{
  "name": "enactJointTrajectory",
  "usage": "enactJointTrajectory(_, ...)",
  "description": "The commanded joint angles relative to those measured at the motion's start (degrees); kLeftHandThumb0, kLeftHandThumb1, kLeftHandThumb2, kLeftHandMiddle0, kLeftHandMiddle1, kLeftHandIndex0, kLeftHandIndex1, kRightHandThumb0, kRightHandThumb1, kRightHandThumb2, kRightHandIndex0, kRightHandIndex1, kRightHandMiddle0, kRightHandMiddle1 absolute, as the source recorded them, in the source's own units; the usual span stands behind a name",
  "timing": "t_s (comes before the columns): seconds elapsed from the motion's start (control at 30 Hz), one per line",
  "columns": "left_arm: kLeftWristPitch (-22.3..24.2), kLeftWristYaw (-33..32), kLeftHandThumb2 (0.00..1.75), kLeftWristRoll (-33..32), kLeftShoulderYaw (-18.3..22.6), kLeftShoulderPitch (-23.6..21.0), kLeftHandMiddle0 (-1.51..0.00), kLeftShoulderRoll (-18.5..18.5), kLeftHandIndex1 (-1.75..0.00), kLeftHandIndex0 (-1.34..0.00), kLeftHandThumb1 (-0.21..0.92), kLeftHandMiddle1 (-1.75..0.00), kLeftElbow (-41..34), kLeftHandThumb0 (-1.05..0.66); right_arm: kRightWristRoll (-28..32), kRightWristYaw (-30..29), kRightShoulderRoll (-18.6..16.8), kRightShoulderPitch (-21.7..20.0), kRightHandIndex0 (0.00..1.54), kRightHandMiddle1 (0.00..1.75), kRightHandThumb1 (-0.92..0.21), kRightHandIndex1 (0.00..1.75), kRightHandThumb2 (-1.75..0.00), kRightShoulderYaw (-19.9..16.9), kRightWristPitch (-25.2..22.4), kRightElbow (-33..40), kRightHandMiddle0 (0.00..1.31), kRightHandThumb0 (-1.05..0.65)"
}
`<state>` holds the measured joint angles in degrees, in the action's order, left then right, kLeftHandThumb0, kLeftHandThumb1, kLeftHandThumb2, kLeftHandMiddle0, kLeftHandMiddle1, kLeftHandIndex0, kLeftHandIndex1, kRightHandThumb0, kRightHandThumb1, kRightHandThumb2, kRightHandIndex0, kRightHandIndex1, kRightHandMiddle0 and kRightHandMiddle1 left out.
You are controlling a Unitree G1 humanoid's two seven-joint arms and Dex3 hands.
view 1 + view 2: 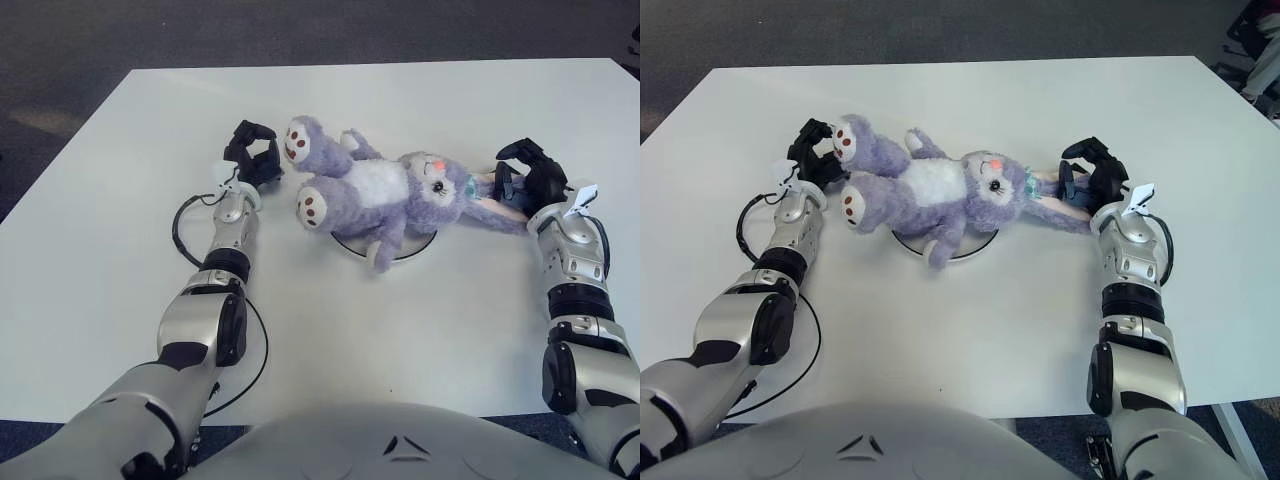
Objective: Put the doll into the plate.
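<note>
The white table (420, 350) fills most of both views, and near its middle the purple plush doll (375, 190) is laid on its back across the white plate (345, 246), of which only the lower rim is shown beneath the body. The doll is judged to be only partly placed: its torso covers the plate, while the feet stick out toward the upper left of the frame and the long ears trail off to the right onto the table. For the step to be done well, the doll should be gathered toward the plate's centre so that its weight is borne by the plate and not by the table (a soft toy sags, so a push at one end is likely to fold it instead of shifting it), and the ears should be let go only once the body is settled. The right hand (528, 180) is seen at the right of the frame, its forearm reaching up from the lower right corner and its dark fingers (512, 152) curled around the ends of the doll's ears, which appear to be pinched between them. The left hand (252, 158) is seen at the upper left of the doll, just beside the raised foot, its forearm stretched along the table from the lower left; its fingers are bent in a loose arch and nothing is held in them, though whether the foot is touched cannot be told.
</note>
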<state>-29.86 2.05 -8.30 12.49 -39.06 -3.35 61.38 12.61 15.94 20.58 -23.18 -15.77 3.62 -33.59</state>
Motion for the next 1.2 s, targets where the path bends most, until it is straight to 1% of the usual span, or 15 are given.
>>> enactJointTrajectory(0.0,1.2,-0.4,1.17,0.1,0.0,4.0,-1.23,1.7,-1.75,-0.52,0.44,-1.75,1.7,-0.44,-0.3,-5.1,-4.5,4.3,0.74,1.75,-0.18,1.70,-1.47,0.0,-3.0,0.6,0.47,-0.01)
enactJointTrajectory(0.03,1.2,-0.5,1.17,0.1,0.0,4.1,-1.24,1.8,-1.75,-0.52,0.43,-1.75,1.6,-0.44,-0.5,-6.6,-5.1,4.6,0.76,1.73,-0.14,1.72,-1.51,-0.2,-2.8,1.4,0.52,-0.01)
enactJointTrajectory(0.17,1.2,-0.6,1.18,0.1,-0.1,4.7,-1.25,2.4,-1.75,-0.53,0.43,-1.75,0.4,-0.45,-2.4,-12.4,-7.0,5.7,0.79,1.65,-0.08,1.74,-1.57,-0.1,-1.2,3.5,0.61,-0.01)
enactJointTrajectory(0.3,1.4,-0.7,1.18,0.2,-0.2,5.2,-1.25,2.7,-1.75,-0.53,0.43,-1.75,-0.5,-0.45,-3.8,-15.2,-8.2,6.5,0.81,1.61,-0.05,1.74,-1.58,0.4,0.3,4.6,0.66,-0.01)
enactJointTrajectory(0.37,1.6,-0.7,1.18,0.4,-0.5,5.8,-1.25,2.9,-1.75,-0.53,0.43,-1.75,-1.5,-0.45,-5.3,-17.0,-9.6,7.6,0.81,1.60,-0.04,1.75,-1.60,1.3,2.0,6.3,0.68,-0.01)
enactJointTrajectory(0.43,1.7,-0.7,1.18,0.6,-0.8,6.3,-1.25,3.2,-1.75,-0.53,0.43,-1.75,-2.5,-0.45,-6.3,-18.4,-10.7,8.6,0.82,1.58,-0.01,1.75,-1.61,2.1,2.7,8.1,0.70,-0.01)
enactJointTrajectory(0.7,2.1,-1.1,1.18,1.6,-2.2,8.2,-1.24,3.8,-1.75,-0.52,0.43,-1.75,-6.3,-0.45,-8.2,-20.9,-12.0,10.1,0.85,1.56,0.03,1.75,-1.65,4.2,2.7,11.1,0.76,-0.01)
enactJointTrajectory(0.77,2.1,-1.4,1.17,2.1,-2.6,8.7,-1.24,4.1,-1.75,-0.52,0.43,-1.75,-7.3,-0.45,-8.7,-21.3,-12.3,10.4,0.88,1.56,0.08,1.75,-1.70,4.9,3.0,11.6,0.78,-0.01)
enactJointTrajectory(0.8,2.2,-1.5,1.17,2.2,-2.7,8.9,-1.25,4.1,-1.75,-0.52,0.43,-1.75,-7.7,-0.45,-8.9,-21.4,-12.3,10.5,0.93,1.60,-0.01,1.75,-1.62,5.1,3.1,11.8,0.75,-0.10)
enactJointTrajectory(0.83,2.2,-1.6,1.17,2.4,-2.9,9.2,-1.25,4.3,-1.75,-0.52,0.43,-1.75,-8.1,-0.44,-9.1,-21.5,-12.2,10.6,0.99,1.65,-0.14,1.75,-1.48,5.4,3.2,11.8,0.68,-0.23)
enactJointTrajectory(0.87,2.3,-1.7,1.17,2.5,-3.0,9.4,-1.25,4.4,-1.75,-0.52,0.43,-1.75,-8.5,-0.44,-9.3,-21.6,-12.2,10.6,1.05,1.69,-0.23,1.75,-1.39,5.6,3.4,11.9,0.64,-0.31)
enactJointTrajectory(0.93,2.5,-1.8,1.17,2.7,-3.2,9.8,-1.25,4.5,-1.75,-0.52,0.43,-1.75,-9.2,-0.44,-9.6,-21.7,-12.2,10.6,1.10,1.72,-0.30,1.75,-1.32,6.0,3.5,11.9,0.60,-0.39)
enactJointTrajectory(1.0,2.6,-1.7,1.17,2.8,-3.4,10.2,-1.25,4.7,-1.75,-0.52,0.43,-1.75,-10.0,-0.44,-10.1,-21.8,-12.2,10.6,1.16,1.73,-0.34,1.75,-1.28,6.5,3.7,11.6,0.59,-0.43)
enactJointTrajectory(1.17,2.9,-1.7,1.17,2.9,-3.7,11.0,-1.24,4.9,-1.75,-0.52,0.44,-1.75,-11.2,-0.44,-10.2,-21.6,-12.1,10.3,1.21,1.74,-0.36,1.75,-1.26,6.8,3.1,11.0,0.58,-0.46)
